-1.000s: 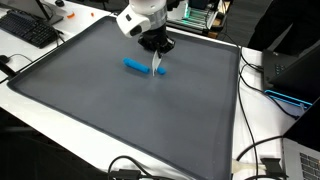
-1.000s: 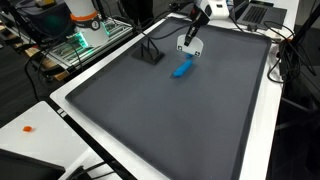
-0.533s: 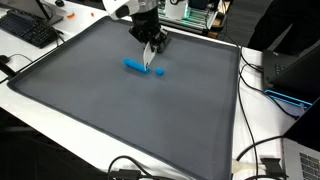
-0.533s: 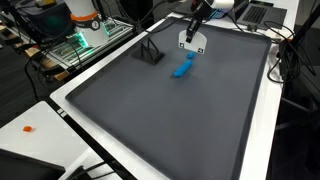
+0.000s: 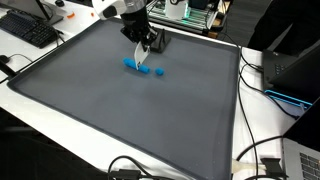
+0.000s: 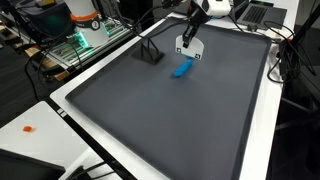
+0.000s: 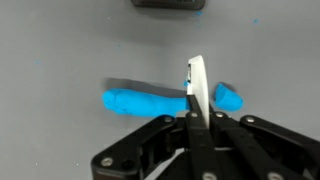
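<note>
Beneath the fingers lies a blue cylinder.

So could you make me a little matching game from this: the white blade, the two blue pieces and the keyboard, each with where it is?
Things:
1. white blade
2. long blue piece
3. small blue piece
4. keyboard

Places:
A. on the white table, off the grey mat
B. clamped in the gripper
C. left of the white blade in the wrist view
D. right of the white blade in the wrist view

Pairs: 1-B, 2-C, 3-D, 4-A
</note>
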Motion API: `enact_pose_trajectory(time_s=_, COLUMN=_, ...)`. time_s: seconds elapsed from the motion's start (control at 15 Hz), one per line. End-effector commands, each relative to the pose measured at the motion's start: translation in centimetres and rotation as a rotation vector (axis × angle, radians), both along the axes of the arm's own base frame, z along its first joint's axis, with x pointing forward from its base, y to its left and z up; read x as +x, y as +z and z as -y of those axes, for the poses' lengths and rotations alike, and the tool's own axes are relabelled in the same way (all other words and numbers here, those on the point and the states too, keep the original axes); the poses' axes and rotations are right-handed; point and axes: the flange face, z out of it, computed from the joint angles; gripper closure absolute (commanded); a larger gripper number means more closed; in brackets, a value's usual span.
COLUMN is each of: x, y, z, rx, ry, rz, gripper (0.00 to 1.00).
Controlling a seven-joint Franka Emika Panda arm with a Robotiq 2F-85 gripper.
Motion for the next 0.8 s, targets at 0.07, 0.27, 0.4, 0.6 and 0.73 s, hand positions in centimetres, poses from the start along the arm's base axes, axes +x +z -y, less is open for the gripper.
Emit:
enact_pose_trajectory(time_s=0.07, x=-0.1, y=-1.5, z=1.1, rx=0.013, ry=0.016, rz=0.008, gripper=0.99)
enact_pose_trajectory(time_s=0.27, x=0.1, y=-2.4, z=1.2, rx=0.021, ry=0.014, rz=0.010, gripper=0.99)
enact_pose_trajectory(time_s=0.4, x=0.2, y=-3.0, z=1.3, rx=0.026, ry=0.018, rz=0.016, gripper=0.99)
enact_pose_trajectory(time_s=0.6, x=0.3, y=-4.0, z=1.2, rx=0.033, ry=0.027, rz=0.020, gripper=0.99)
enact_pose_trajectory(time_s=0.73, x=0.4, y=-4.6, z=1.1, rx=0.033, ry=0.035, rz=0.020, gripper=0.99)
